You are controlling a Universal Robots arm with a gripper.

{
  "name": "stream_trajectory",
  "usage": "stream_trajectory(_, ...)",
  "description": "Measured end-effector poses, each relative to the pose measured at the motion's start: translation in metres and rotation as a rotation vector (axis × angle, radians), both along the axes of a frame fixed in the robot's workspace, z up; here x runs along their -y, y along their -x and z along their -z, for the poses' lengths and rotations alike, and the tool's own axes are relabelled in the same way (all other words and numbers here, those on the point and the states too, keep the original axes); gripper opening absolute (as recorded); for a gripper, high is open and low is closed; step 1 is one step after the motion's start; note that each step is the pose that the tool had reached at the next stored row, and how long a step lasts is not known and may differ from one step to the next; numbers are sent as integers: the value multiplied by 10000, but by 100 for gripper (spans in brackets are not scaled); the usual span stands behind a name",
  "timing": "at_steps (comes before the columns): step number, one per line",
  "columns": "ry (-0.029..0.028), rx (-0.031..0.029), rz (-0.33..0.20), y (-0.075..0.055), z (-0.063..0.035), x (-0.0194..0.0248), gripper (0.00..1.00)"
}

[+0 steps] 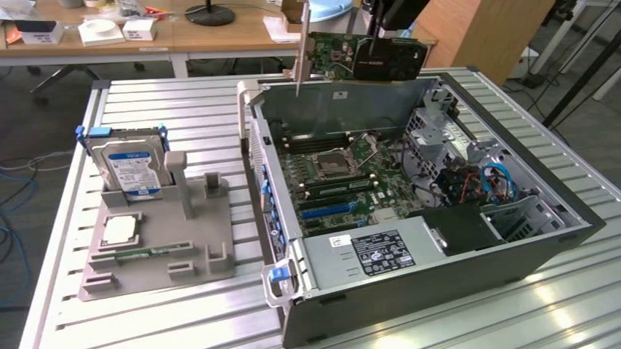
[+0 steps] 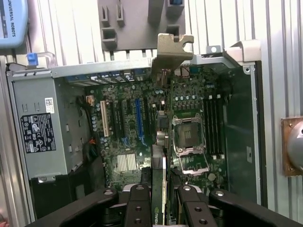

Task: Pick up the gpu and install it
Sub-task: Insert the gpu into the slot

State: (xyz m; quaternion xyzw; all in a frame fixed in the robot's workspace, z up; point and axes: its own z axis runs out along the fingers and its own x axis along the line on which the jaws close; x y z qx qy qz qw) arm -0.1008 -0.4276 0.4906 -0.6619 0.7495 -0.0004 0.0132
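gpu: the gpu [image 1: 374,57] hangs in the air at the upper middle of the exterior view, above the back wall of the open computer case [image 1: 408,305]. It stands on its long edge, with its green board and black cooler face towards the camera, and touches nothing below it.
gpu, wrist view: the gpu [image 2: 158,189] shows edge-on, over the motherboard [image 2: 142,142].
End bracket: the silver end bracket [image 1: 301,58] points down at the card's end on the exterior view's left; in the wrist view the end bracket [image 2: 171,49] sits over the case's rear edge.
Gripper: the gripper [image 1: 393,29] comes down from the top edge of the frame and clamps the card's upper edge. In the wrist view the gripper [image 2: 164,203] has its black fingers [image 2: 137,208] pressed on either face of the card, mostly closed.
Motherboard: the motherboard [image 1: 339,171] lies flat in the case, with an open CPU socket [image 1: 335,158] and a blue expansion slot [image 1: 325,211] below it in the frame.
Power supply: the grey power supply [image 1: 374,251] fills the case's near end, lower centre.
Cables: blue cables [image 1: 495,178] lie at the case's right side.
Fixture: a grey parts fixture [image 1: 209,240] rests at lower left, holding a hard drive [image 1: 131,171] upright, a CPU chip [image 1: 118,229] and a memory stick [image 1: 150,253].
Table: a slatted metal table [image 1: 185,116] carries the case and the fixture.
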Motion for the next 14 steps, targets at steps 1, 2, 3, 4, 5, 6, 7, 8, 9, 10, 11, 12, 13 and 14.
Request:
stream_trajectory(1,0,1,0,0,18,0,26)
stream_trajectory(2,-1,1,0,0,35,0,26)
stream_trajectory(3,0,0,-5,0,50,0,26)
stream_trajectory(4,0,0,-24,0,61,0,26)
stream_trajectory(5,0,0,-58,0,70,0,26)
stream_trajectory(6,1,0,-99,0,77,0,26)
stream_trajectory(7,0,0,-148,0,82,0,26)
stream_trajectory(8,1,0,-200,0,87,0,26)
stream_trajectory(9,1,0,-245,0,91,0,26)
stream_trajectory(10,1,0,-259,0,92,0,26)
stream_trajectory(11,2,-2,-259,0,91,0,26)
stream_trajectory(12,2,-1,-260,0,93,0,26)
stream_trajectory(13,-1,1,-260,0,100,0,26)
stream_trajectory(14,-2,1,-261,0,111,0,26)
